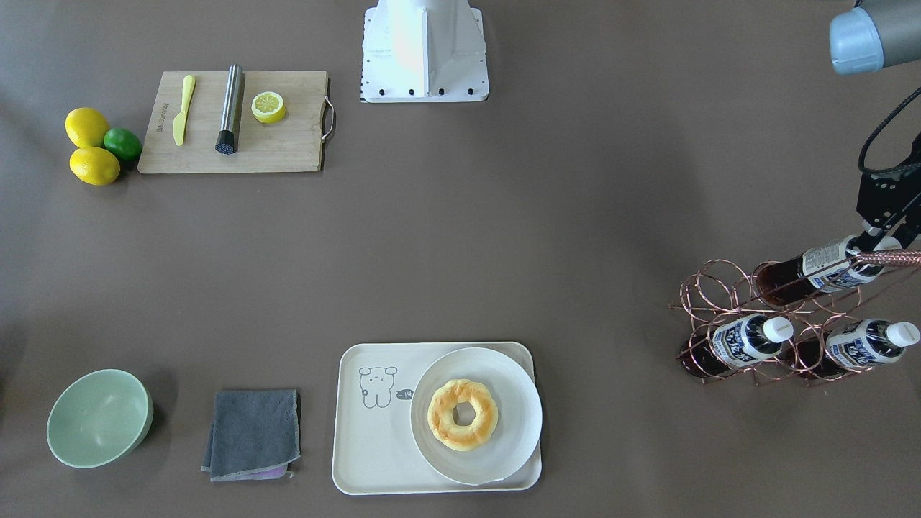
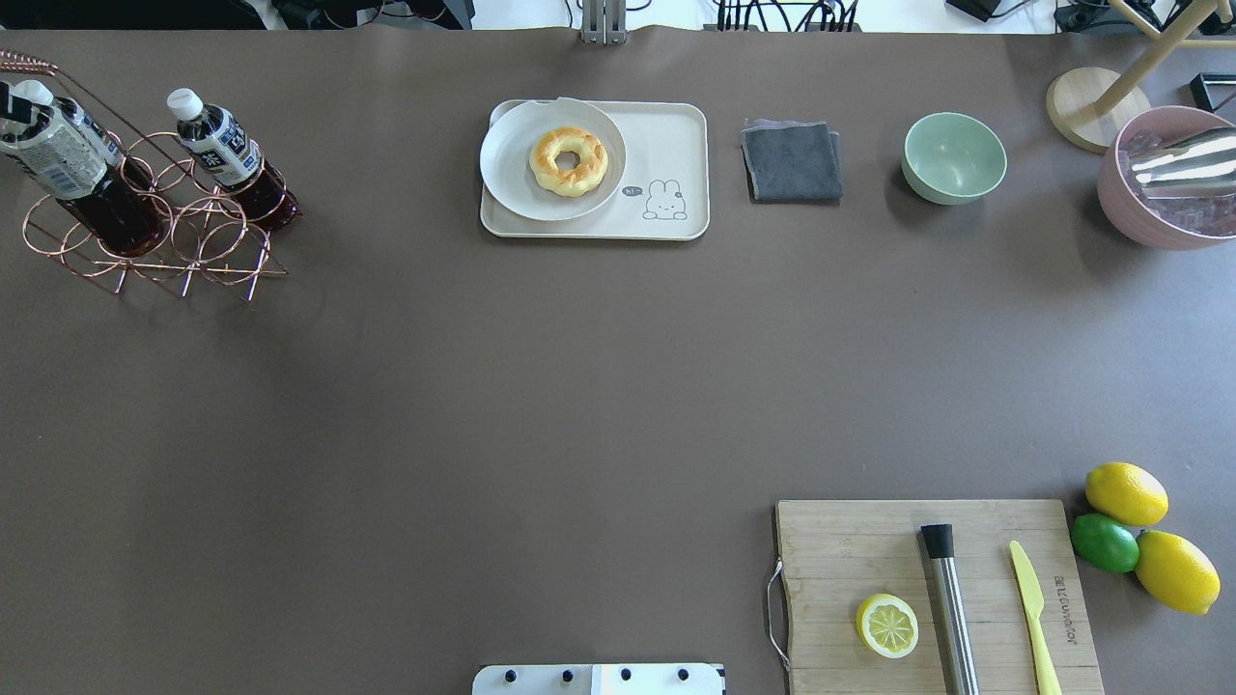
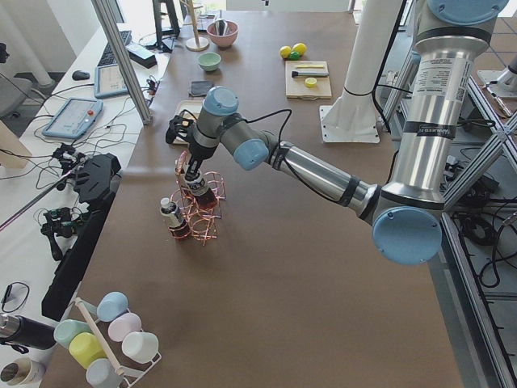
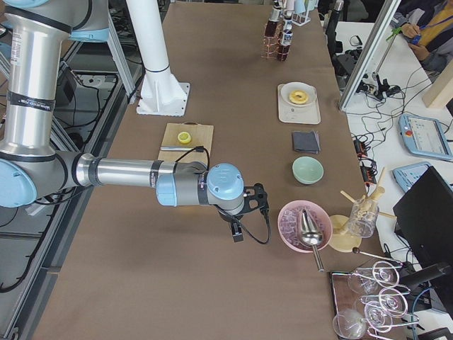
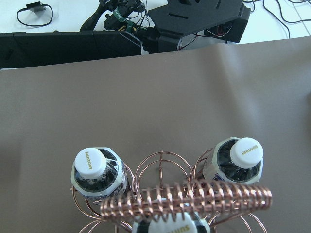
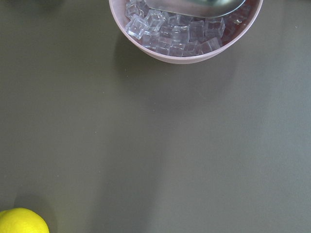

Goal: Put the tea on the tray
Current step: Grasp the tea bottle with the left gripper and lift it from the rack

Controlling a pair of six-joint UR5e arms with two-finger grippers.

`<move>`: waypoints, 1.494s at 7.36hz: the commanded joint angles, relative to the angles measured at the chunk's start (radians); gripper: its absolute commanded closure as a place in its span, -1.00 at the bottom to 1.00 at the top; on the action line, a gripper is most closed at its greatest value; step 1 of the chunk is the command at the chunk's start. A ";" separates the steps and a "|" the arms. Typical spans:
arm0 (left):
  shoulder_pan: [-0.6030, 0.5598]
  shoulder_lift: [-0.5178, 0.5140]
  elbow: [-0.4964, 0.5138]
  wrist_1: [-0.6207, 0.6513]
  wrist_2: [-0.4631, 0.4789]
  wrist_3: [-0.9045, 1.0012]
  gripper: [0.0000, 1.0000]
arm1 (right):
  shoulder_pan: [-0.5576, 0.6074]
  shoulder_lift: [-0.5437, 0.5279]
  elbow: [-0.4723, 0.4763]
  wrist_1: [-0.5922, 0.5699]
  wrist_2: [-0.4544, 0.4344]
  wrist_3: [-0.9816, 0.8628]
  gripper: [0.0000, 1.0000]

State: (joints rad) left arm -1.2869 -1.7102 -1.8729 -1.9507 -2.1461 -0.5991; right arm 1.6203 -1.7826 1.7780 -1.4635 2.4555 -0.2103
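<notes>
Three identical tea bottles lie in a copper wire rack. The top bottle lies tilted, and it also shows in the overhead view. My left gripper is at this bottle's white cap with a finger on each side. I cannot tell whether it is closed on the cap. The left wrist view shows that cap at its bottom edge, behind the rack's coiled handle. The cream tray holds a white plate with a doughnut. My right gripper hangs over the table far from the bottles. I cannot tell its state.
A grey cloth and a green bowl sit beside the tray. A cutting board holds a half lemon, a knife and a steel muddler, with lemons and a lime next to it. A pink ice bowl is below the right wrist.
</notes>
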 commanded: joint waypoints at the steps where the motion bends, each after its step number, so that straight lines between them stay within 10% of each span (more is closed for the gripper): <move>1: -0.047 0.038 -0.096 0.030 -0.020 0.002 1.00 | 0.000 0.000 -0.005 0.000 0.000 0.000 -1.00; 6: 0.050 0.038 -0.325 0.200 -0.051 -0.089 1.00 | 0.000 -0.003 -0.006 0.000 0.000 -0.003 -1.00; 11: 0.584 -0.403 -0.338 0.603 0.392 -0.445 1.00 | -0.022 0.002 -0.002 0.000 -0.004 -0.004 -1.00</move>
State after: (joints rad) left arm -0.8653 -1.9350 -2.2369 -1.5077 -1.8884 -0.9395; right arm 1.6040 -1.7834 1.7741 -1.4634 2.4532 -0.2148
